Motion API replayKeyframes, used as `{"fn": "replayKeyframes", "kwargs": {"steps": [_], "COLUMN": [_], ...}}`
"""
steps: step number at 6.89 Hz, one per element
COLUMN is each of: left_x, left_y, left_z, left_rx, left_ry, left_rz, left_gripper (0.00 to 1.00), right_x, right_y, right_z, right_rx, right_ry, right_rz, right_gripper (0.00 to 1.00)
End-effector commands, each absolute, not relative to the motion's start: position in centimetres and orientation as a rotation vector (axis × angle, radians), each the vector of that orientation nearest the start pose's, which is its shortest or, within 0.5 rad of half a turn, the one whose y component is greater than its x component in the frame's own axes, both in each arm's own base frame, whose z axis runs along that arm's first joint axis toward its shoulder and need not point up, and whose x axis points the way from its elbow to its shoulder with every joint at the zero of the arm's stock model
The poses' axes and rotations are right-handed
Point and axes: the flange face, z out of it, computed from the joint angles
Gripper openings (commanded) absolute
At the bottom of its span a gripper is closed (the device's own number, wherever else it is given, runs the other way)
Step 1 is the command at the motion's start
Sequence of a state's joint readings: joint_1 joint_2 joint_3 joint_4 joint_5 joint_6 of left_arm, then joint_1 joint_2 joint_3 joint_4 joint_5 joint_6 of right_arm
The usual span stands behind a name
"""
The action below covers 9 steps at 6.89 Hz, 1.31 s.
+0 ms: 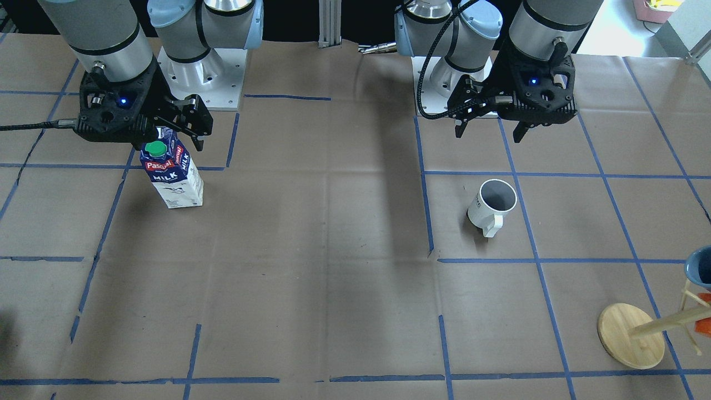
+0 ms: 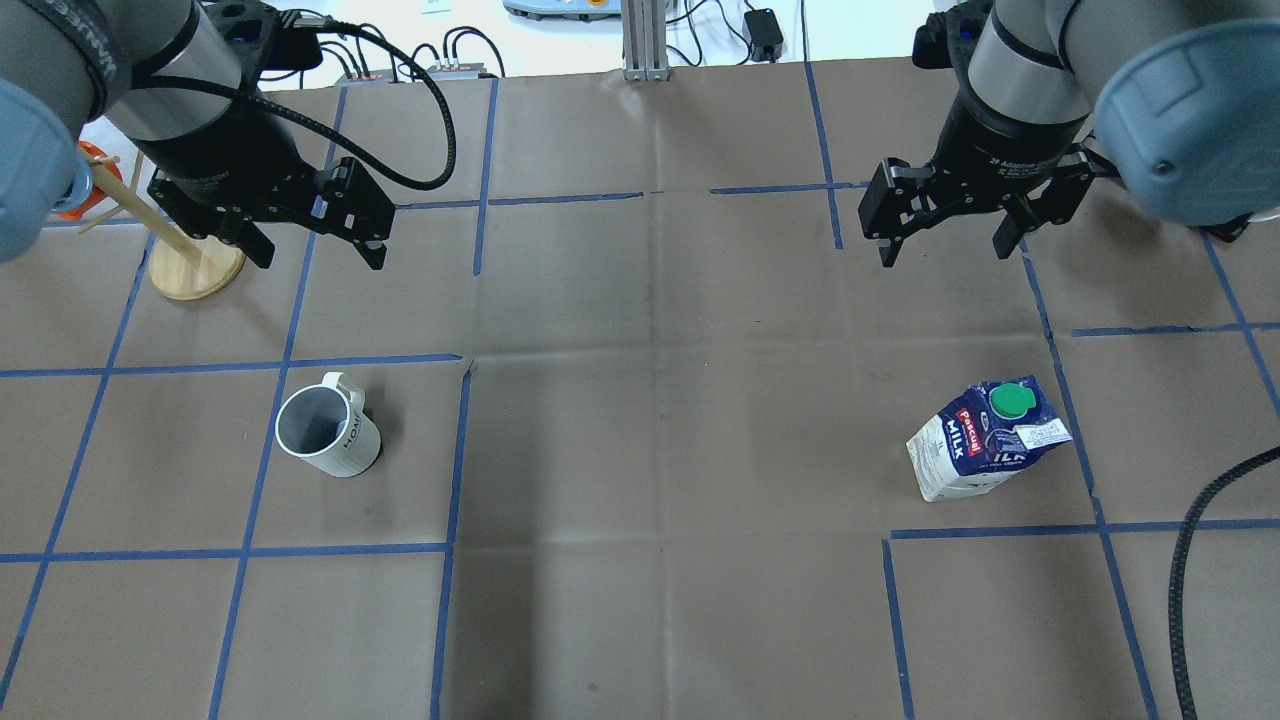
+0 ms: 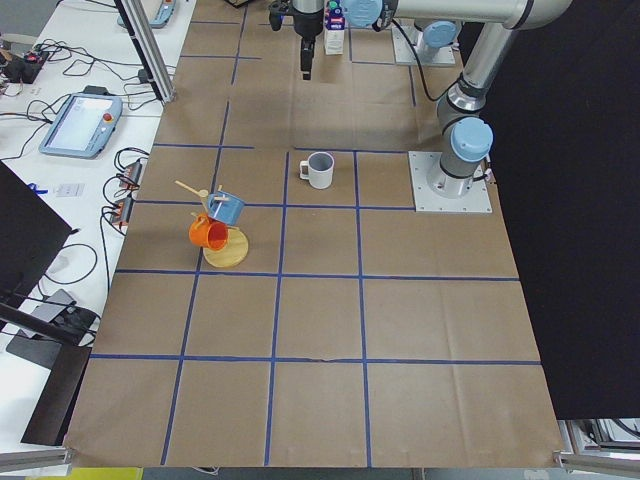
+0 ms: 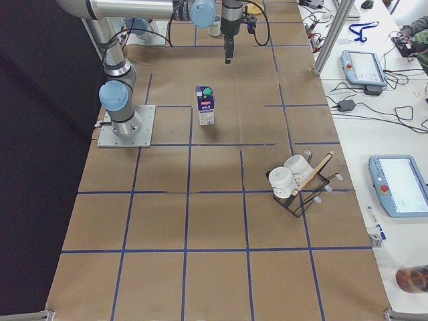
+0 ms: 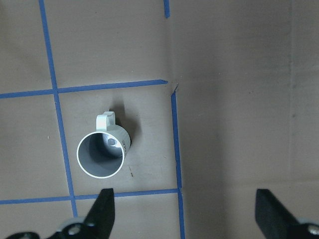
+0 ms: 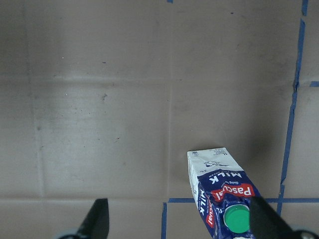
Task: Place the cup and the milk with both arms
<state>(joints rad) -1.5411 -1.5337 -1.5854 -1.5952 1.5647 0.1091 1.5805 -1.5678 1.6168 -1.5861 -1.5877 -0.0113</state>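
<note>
You had the white ceramic mug with the grey inside [image 2: 328,433] standing upright on the brown paper table marked with blue tape lines [image 2: 660,450], on the robot's left side, its squarish handle turned away from the robot. The left black two-finger gripper [image 2: 320,258] hung above the table near it, jaws spread wide and holding nothing, away from the round wooden base of a mug stand [image 2: 197,268]. On the robot's right, your tall blue-and-white milk carton with the green cap [image 2: 985,440] stood upright. The right black gripper [image 2: 944,252] hung apart from it, likewise spread and empty.
</note>
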Motion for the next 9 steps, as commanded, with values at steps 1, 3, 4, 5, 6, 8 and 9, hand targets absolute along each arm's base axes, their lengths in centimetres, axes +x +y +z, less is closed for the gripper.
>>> {"fn": "replayKeyframes", "kwargs": {"steps": [1,3,4,5,6,8,9], "left_x": [-11.3,-7.8,-3.3,-0.4,1.0,3.4,3.6], "left_y": [-49.6,-50.9,-50.3,-48.9,-47.4,-46.7,-46.8], "left_z": [47.3,42.5,38.7,34.7,32.4,29.7,29.0], "left_rx": [0.173,0.263,0.228,0.242,0.214,0.172,0.165], "left_ry": [3.139,3.139,3.146,3.146,3.139,3.157,3.161], "left_rz": [0.067,0.132,0.112,0.095,0.122,0.189,0.209], "left_gripper": [1.00,1.00,1.00,1.00,1.00,0.99,0.99], "right_x": [13.6,13.6,13.6,13.6,13.6,13.6,13.6], "right_y": [-48.8,-48.8,-48.8,-48.8,-48.8,-48.8,-48.8], "right_z": [46.5,46.5,46.5,46.5,46.5,46.5,46.5], "right_rx": [-0.032,-0.032,-0.032,-0.032,-0.032,-0.032,-0.032], "right_ry": [3.158,3.158,3.158,3.158,3.158,3.158,3.156], "right_rz": [0.053,0.053,0.053,0.053,0.053,0.053,0.053], "right_gripper": [1.00,1.00,1.00,1.00,1.00,1.00,1.00]}}
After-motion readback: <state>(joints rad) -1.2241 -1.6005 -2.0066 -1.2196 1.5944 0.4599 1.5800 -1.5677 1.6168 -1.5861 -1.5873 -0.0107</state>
